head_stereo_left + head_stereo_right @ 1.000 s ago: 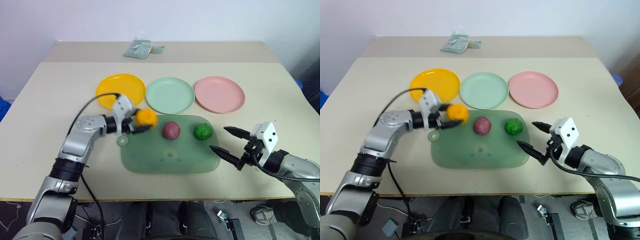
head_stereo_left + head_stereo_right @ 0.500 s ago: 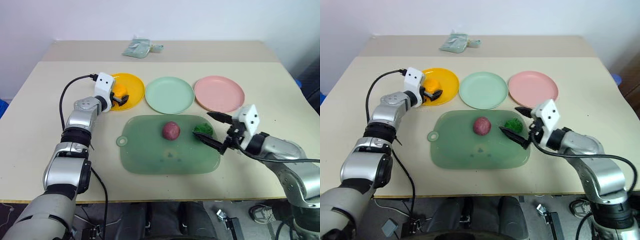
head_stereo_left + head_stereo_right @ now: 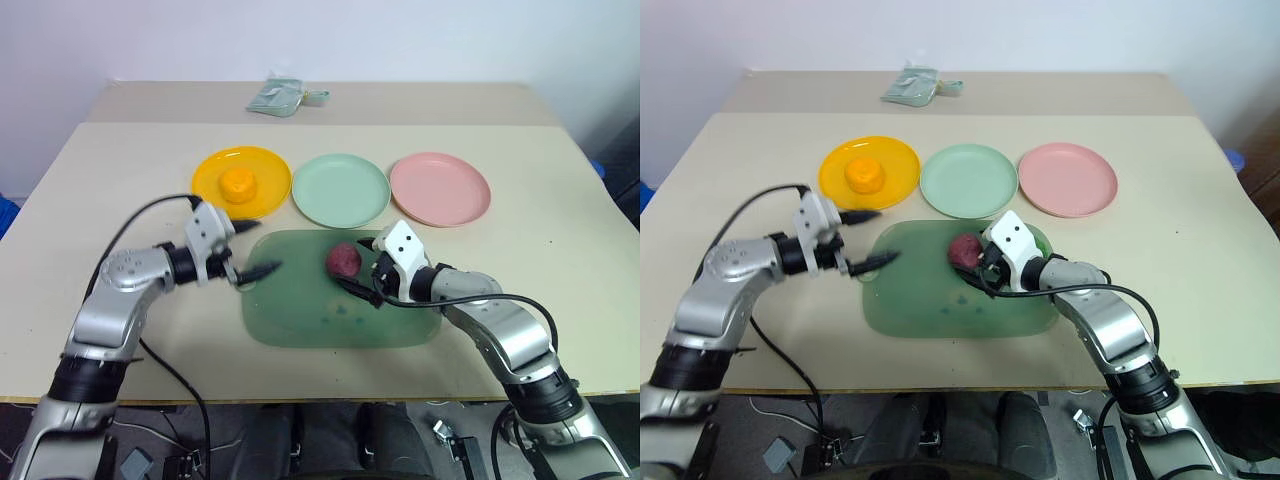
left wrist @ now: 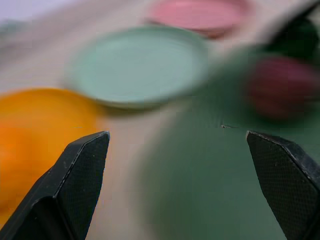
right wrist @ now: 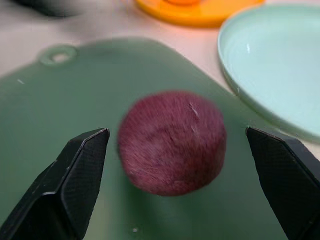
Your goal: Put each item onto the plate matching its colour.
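Orange ball (image 3: 237,182) sits on the yellow-orange plate (image 3: 262,166), far left of the plate row, a little left of that plate's centre. It is a squat lump with no clear long axis and no pointing direction that can be read.

Pale mint green plate (image 3: 340,190) in the middle, pink plate (image 3: 440,188) to the right; all three plates lie flat in a row across the table (image 3: 120,160), side by side and close.

Translucent green board (image 3: 300,310) lies just near of the plates, long axis running left to right, its hole tab at the left end.

Dark pinkish-red ball (image 3: 342,259) rests on the board, toward its far edge, near of the mint plate. Roughly round; no long axis to tell.

Green ball: only a sliver of bright green (image 3: 1038,238) shows behind the right wrist housing, on the board's far right part.

Left gripper (image 3: 246,254) hangs over the board's left end by the hole tab, fingers spread wide, nothing between them, pointing right.

Right gripper (image 3: 358,266) reaches in from the right, pointing left, fingers parted wide on either side of the pinkish-red ball; the right wrist view shows gaps between both fingertips (image 5: 82,165) and the ball, so no grip.

A crumpled greenish packet (image 3: 280,98) lies at the table's far edge.
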